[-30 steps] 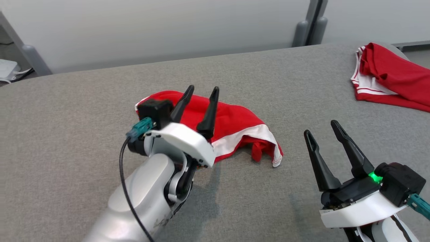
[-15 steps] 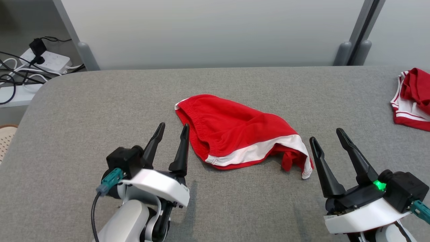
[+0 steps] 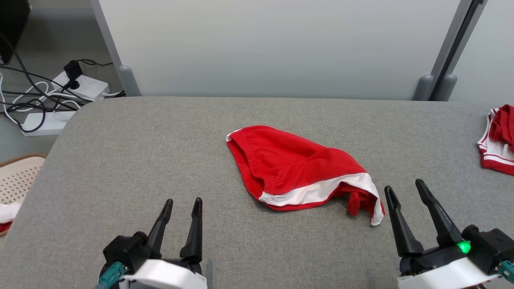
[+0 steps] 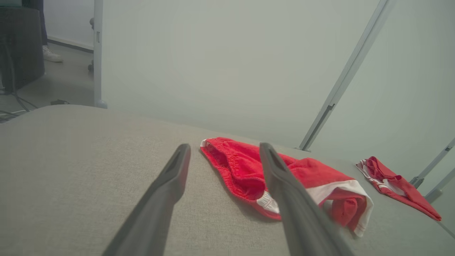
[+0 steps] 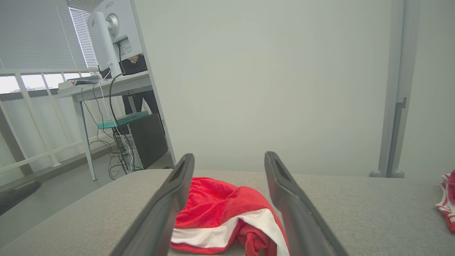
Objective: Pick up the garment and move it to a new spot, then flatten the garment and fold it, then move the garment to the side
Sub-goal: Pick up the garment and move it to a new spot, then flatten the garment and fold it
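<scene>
Here the garment (image 3: 297, 168) lies ahead, between left claw (image 3: 183, 200) and right claw (image 3: 403, 185); both gape empty.

Two red garments with white trim lie on one grey bench (image 3: 120, 160): the garment (image 3: 297, 168) in the middle and a second garment (image 3: 498, 140) at the far right edge. There are two grippers, the left gripper (image 3: 183, 200) and the right gripper (image 3: 403, 186), each with two dark fingers (image 3: 194, 228), four fingers in all. Off the bench to the left are two white power strips (image 3: 86, 85) and one basket (image 3: 20, 176), and the right wrist view adds one monitor (image 5: 110, 28) on one desk (image 5: 106, 83) and one dark box (image 5: 147, 138) beneath it.
</scene>
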{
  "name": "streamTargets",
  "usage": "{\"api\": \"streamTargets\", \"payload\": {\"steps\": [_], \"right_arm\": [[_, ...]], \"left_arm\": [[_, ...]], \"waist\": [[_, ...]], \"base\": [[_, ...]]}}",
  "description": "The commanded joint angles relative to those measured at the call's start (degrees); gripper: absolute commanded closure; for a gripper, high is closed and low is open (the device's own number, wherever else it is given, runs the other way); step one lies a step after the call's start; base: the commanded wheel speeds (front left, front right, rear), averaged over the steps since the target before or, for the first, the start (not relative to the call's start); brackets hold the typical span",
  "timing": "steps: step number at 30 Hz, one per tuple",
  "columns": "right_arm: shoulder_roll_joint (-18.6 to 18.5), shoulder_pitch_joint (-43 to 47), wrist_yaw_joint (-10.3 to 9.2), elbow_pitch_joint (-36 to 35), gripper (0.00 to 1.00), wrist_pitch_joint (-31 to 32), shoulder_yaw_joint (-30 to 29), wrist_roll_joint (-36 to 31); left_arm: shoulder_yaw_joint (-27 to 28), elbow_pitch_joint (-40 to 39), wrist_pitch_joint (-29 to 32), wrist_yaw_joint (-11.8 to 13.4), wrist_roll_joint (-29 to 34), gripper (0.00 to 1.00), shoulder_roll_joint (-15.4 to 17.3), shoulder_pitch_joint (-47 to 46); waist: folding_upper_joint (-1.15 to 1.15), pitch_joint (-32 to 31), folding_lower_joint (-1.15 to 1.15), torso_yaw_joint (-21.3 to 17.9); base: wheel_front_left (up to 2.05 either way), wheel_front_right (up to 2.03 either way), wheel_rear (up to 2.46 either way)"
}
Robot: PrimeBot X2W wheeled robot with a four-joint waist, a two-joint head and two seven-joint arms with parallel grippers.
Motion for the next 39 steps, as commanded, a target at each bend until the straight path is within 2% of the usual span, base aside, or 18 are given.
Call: {"api": "streamTargets", "payload": {"steps": [1, 9, 13, 30, 39], "right_arm": [[-0.57, -0.16, 0.23, -1.8, 0.0, -0.66, 0.35, -0.11], [1.73, 3.25, 0.23, -2.07, 0.0, -0.66, -5.91, -3.4], [2.84, 5.42, 0.23, -2.26, 0.0, -0.66, -7.61, -3.87], [3.41, 6.32, 0.23, -2.13, 0.0, -0.66, -7.7, -3.26], [2.17, 4.46, 0.23, -3.03, 0.0, -0.66, -6.37, -2.59]], "left_arm": [[2.66, -2.1, -0.5, 0.47, 2.19, 0.0, 0.55, -0.18], [7.35, -6.81, -0.5, 2.26, 13.61, 0.0, 1.28, 4.39], [9.46, -7.54, -0.5, 1.94, 17.14, 0.0, 0.75, 6.33], [13.51, -6.22, -0.5, -4.06, 21.0, 0.0, -3.74, 7.25], [10.52, -0.16, -0.5, -8.94, 21.72, 0.0, -4.91, 0.75]], "waist": [[0.0, -0.44, 0.0, 0.31], [0.0, -1.35, 0.0, 0.88], [0.0, -1.7, 0.0, 0.96], [0.0, -0.89, 0.0, -0.62], [0.0, 2.66, 0.0, -3.08]], "base": [[0.0, 0.0, 0.0], [0.0, 0.0, 0.0], [0.0, 0.0, 0.0], [0.0, 0.0, 0.0], [0.0, 0.0, 0.0]]}}
